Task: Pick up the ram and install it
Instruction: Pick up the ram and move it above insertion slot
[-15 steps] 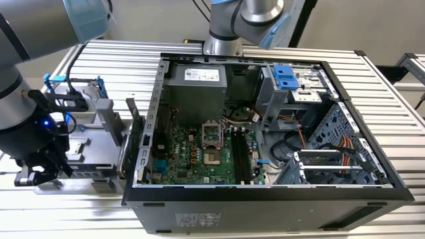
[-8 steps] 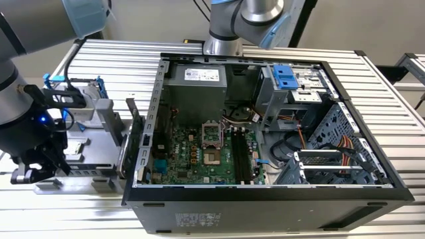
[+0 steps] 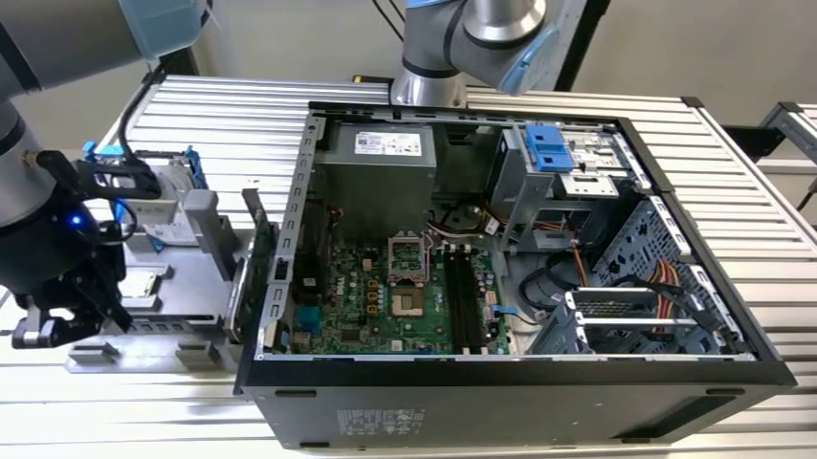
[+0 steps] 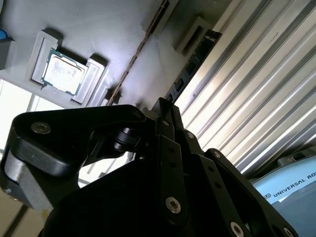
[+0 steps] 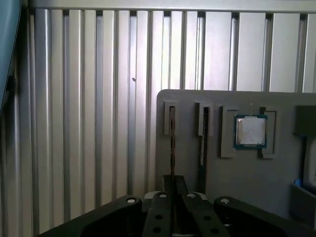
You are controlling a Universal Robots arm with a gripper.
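While over tray (image 5: 247,182), end effector (image 5: 173,185) near processor (image 5: 251,131)

A ribbed aluminium table (image 3: 230,105) catches bright, even light along its slats; a pale wall (image 3: 715,48) stands behind it, and a second slatted table (image 3: 798,122) sits at the exterior view's right

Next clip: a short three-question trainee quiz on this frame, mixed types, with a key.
1. True or false: the gripper is inside the computer case.
2. On the grey plate, what lies in the square holder? A) processor chip B) fan C) battery
3. How many thin boards stand in the plate's narrow slots in the first wrist view?
Key: 1 false, it hangs by the grey plate, outside the case; 2 A; 3 one.
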